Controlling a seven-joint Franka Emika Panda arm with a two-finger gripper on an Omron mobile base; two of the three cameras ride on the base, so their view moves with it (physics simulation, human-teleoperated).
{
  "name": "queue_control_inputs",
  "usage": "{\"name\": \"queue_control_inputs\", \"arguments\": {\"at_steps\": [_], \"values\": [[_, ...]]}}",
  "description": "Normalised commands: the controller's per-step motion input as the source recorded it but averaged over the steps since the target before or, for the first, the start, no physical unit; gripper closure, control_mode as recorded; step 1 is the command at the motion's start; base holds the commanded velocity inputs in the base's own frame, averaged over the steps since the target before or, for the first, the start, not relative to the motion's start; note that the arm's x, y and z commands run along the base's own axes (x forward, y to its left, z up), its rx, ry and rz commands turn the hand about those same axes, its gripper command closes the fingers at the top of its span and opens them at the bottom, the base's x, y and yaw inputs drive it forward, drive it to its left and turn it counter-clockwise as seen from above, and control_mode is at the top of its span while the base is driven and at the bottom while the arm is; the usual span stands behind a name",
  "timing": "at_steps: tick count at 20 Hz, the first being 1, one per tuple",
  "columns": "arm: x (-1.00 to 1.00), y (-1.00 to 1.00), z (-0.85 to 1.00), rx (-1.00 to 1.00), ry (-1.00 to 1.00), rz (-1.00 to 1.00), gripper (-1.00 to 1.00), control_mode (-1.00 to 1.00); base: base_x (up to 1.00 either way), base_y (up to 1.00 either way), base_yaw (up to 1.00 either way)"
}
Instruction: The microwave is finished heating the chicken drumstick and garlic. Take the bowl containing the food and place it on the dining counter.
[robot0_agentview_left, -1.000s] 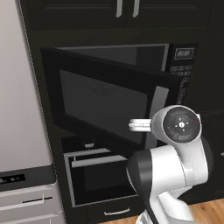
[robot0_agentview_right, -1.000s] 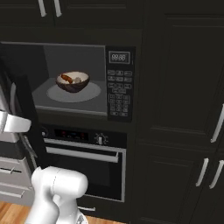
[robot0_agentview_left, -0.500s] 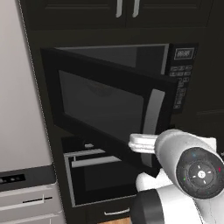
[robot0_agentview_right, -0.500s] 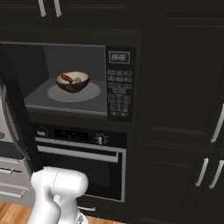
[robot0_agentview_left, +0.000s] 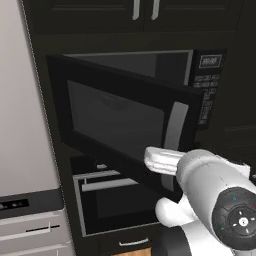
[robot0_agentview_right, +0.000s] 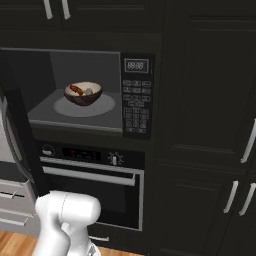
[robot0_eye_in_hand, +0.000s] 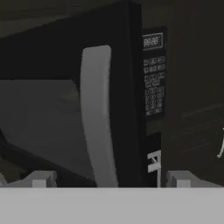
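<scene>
Currently: microwave door ajar, bowl inside on turntable

Left base view: built-in black microwave (robot0_agentview_left: 135, 107) set in dark cabinetry, door (robot0_agentview_left: 125, 125) of dark glass swung partway out toward the camera, grey vertical handle (robot0_agentview_left: 172, 137) on its free edge. Keypad (robot0_agentview_left: 206, 92) at the right of the opening. White arm (robot0_agentview_left: 215, 200) low at the right, its hand reaching toward the lower edge of the door near the handle. Below, black oven (robot0_agentview_left: 115, 200) with a horizontal bar handle. To the left, pale refrigerator panel (robot0_agentview_left: 22, 100).

Right base view: microwave (robot0_agentview_right: 85, 90) seen open, grey interior lit. Round turntable (robot0_agentview_right: 85, 106) on the floor of the cavity, with the bowl (robot0_agentview_right: 83, 93) resting on it, dark brown outside, tan inside. Inside the bowl, reddish-brown chicken drumstick (robot0_agentview_right: 76, 89) at the left and pale garlic (robot0_agentview_right: 88, 91) just beside it at the right. Keypad (robot0_agentview_right: 136, 107) right of the cavity. Door edge (robot0_agentview_right: 15, 130) standing out at the far left. Oven (robot0_agentview_right: 95, 185) directly beneath, knobs and silver bar handle visible.

Hand view: gripper (robot0_eye_in_hand: 111, 178) spread wide, holding nothing, fingertips (robot0_eye_in_hand: 40, 178) low at either side. Straight ahead, door handle (robot0_eye_in_hand: 97, 118) between them, not touched. Keypad (robot0_eye_in_hand: 153, 74) beyond, at the right.
</scene>
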Motion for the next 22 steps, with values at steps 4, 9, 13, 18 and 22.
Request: {"name": "queue_control_inputs", "arguments": {"at_steps": [4, 9, 13, 18, 22], "values": [[0.0, -1.0, 0.27, 0.44, 0.0, 0.07, -1.0, -1.0, 0.0, 0.0, 0.0], [0.0, -1.0, 0.19, 0.35, 0.11, 0.04, -1.0, -1.0, 0.0, 0.0, 0.0], [0.11, -1.0, 0.15, 0.28, 0.14, 0.1, -1.0, -1.0, 0.0, 0.0, 0.0], [0.93, -0.92, -0.25, 0.27, 0.38, 0.12, -1.0, -1.0, 0.0, 0.0, 0.0], [1.0, -0.38, -0.72, 0.12, 0.48, 0.18, -1.0, -1.0, 0.0, 0.0, 0.0]]}}
